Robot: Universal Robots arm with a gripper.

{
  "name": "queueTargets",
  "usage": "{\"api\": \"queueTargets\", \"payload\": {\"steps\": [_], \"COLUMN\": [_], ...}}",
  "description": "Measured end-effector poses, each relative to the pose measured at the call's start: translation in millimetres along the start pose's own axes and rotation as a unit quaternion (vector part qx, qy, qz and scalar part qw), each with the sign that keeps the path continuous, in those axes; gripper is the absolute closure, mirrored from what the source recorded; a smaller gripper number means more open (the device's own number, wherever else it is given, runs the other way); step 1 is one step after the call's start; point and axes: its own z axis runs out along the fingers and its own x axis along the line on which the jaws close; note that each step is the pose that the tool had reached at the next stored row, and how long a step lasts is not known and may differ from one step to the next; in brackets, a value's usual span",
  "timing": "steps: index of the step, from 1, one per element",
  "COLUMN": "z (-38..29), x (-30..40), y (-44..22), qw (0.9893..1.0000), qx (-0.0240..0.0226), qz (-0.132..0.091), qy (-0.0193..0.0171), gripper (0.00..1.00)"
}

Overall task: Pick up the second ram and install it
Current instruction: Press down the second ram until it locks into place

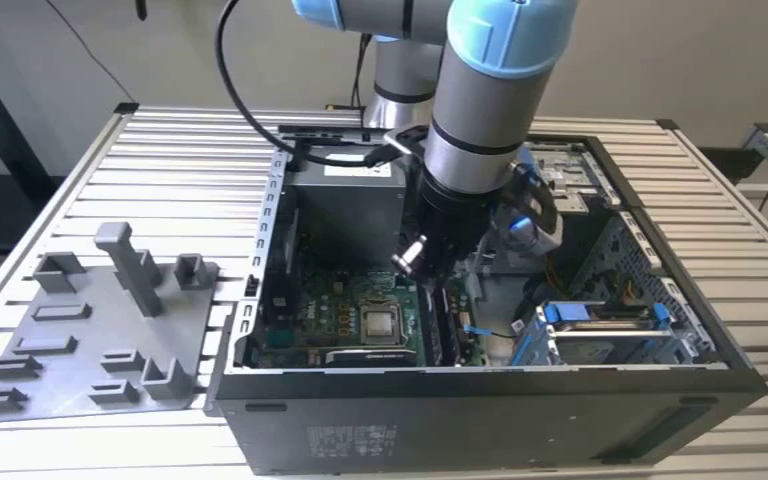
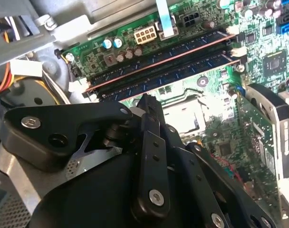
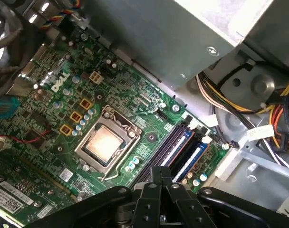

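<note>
Slatted metal table (image 1: 157,180) carries an open PC case (image 1: 491,400) and a grey fixture tray (image 1: 91,340). Inside the case, the gripper (image 2: 147,102) hangs just above the motherboard (image 3: 111,95), fingers pressed together, holding nothing. The ram (image 2: 158,57) sits seated in its slot.

One open computer case (image 1: 491,400) and one grey fixture plate (image 1: 91,340) are seen on the worktop (image 1: 184,180). One processor socket (image 3: 105,144) and four memory slots (image 2: 158,64) are counted on the single motherboard (image 3: 78,95).
</note>
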Motion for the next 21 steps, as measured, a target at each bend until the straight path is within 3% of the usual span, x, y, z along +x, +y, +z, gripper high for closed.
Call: {"api": "queueTargets", "payload": {"steps": [6,12,17,21], "z": [0.1,0.1,0.2,0.3], "x": [0.1,0.3,0.4,0.4], "y": [0.1,0.2,0.3,0.3], "qw": [0.9993,0.9974,0.9943,0.9905], "qx": [-0.0013,-0.0028,-0.0043,-0.0032], "qz": [-0.036,-0.072,-0.106,-0.137], "qy": [0.0015,0.0028,0.0039,0.0035], "gripper": [0.89,0.89,0.89,0.89]}}
